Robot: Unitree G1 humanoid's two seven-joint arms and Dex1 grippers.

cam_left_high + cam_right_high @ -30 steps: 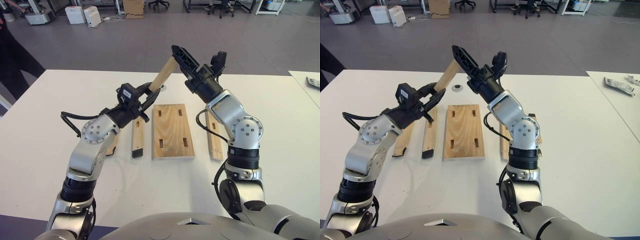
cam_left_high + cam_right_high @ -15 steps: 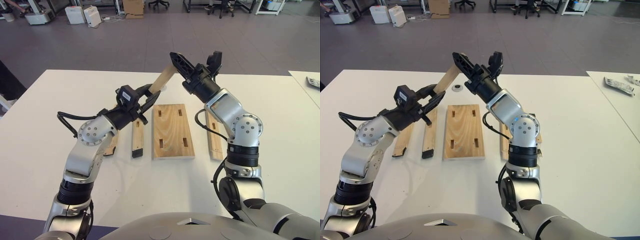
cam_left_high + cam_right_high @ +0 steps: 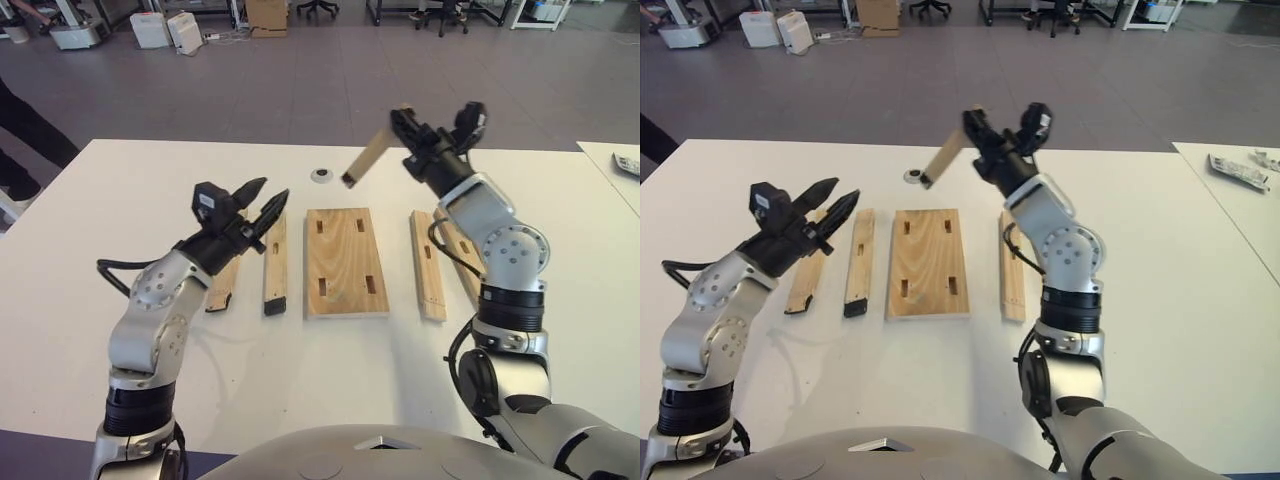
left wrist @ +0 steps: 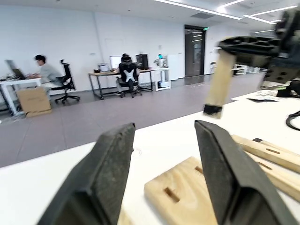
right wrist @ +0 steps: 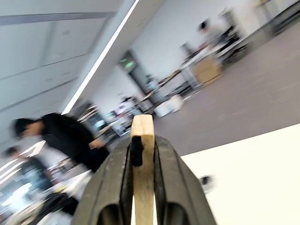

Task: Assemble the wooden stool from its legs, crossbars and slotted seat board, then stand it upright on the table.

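Right tool point(image 3: 408, 122) was clamped on the upper end of one leg point(image 3: 368, 155), its fingers pressed against both sides of the wood. It held the leg in the air above and just beyond the far end of the board point(image 3: 346, 262). The leg's long axis ran on a slant. The gripped end was high and toward the board's right side. The dark-tipped free end pointed down toward the board's far left corner and touched nothing.

By the look of it, the assembly had hardly begun. The board lay flat on the table point(image 3: 100, 200) with all four slots point(image 3: 319, 226) empty, and nothing was joined to anything. Two sticks point(image 3: 274, 265) lay flat left of the board and two more right of it, roughly along its long sides. Every leg and crossbar was probably yet to be fitted, and the stool yet to be stood up.

Left tool point(image 3: 270, 192) hung over the sticks left of the board with its fingers apart and nothing between them. A small disc point(image 3: 321, 176) sat on the table just past the board's far end, near the leg's lower tip.
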